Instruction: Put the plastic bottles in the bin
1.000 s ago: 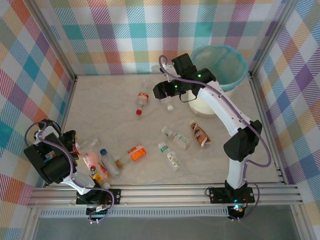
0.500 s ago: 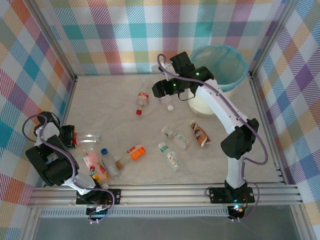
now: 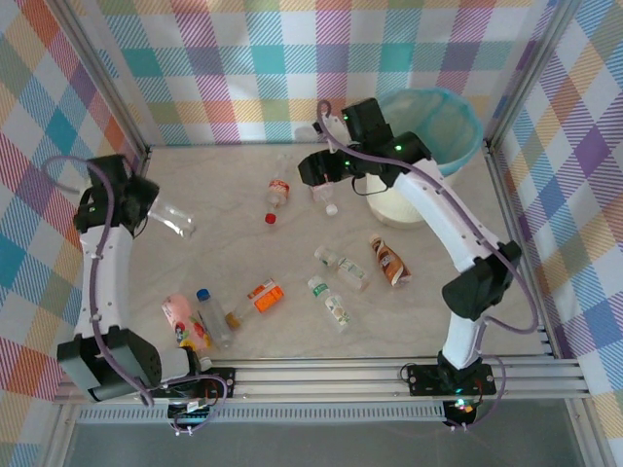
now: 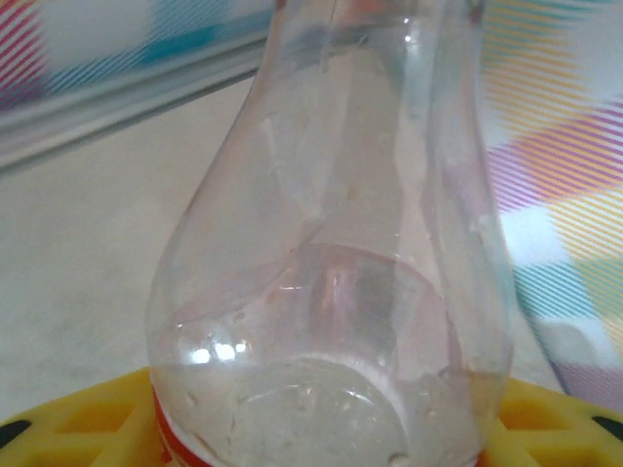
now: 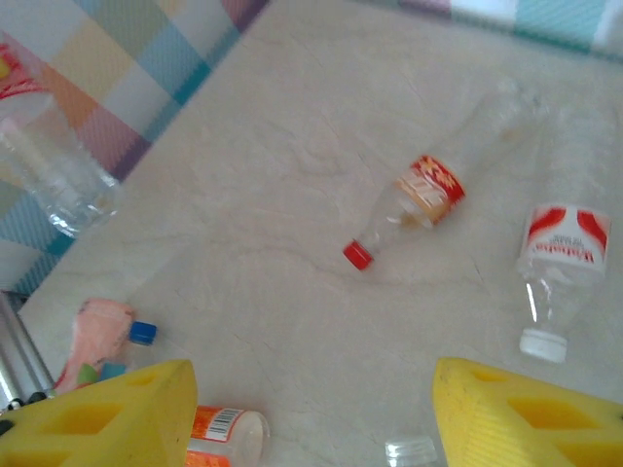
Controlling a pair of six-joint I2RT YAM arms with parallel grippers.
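— Where is the clear, thin-walled plastic bottle [image 3: 175,220]?
— At nine o'clock, pinched between the closed fingers of the left gripper [image 3: 154,212]. It looks light, slippery and crushable, best held near the stiffer neck. Its cap is hidden. The cream bin [image 3: 465,146] with a blue liner stands at one o'clock, and the right gripper [image 5: 313,379] gapes empty.

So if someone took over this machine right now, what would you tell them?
Left claw: shut on a clear bottle, lifted off the table at the far left.
Right claw: open, empty, near the red-cap bottle and white-cap bottle, beside the bin.
Done: cannot tell what the bin holds.
Left: drop the held bottle in, then collect the rest, including the cluster near the left base.
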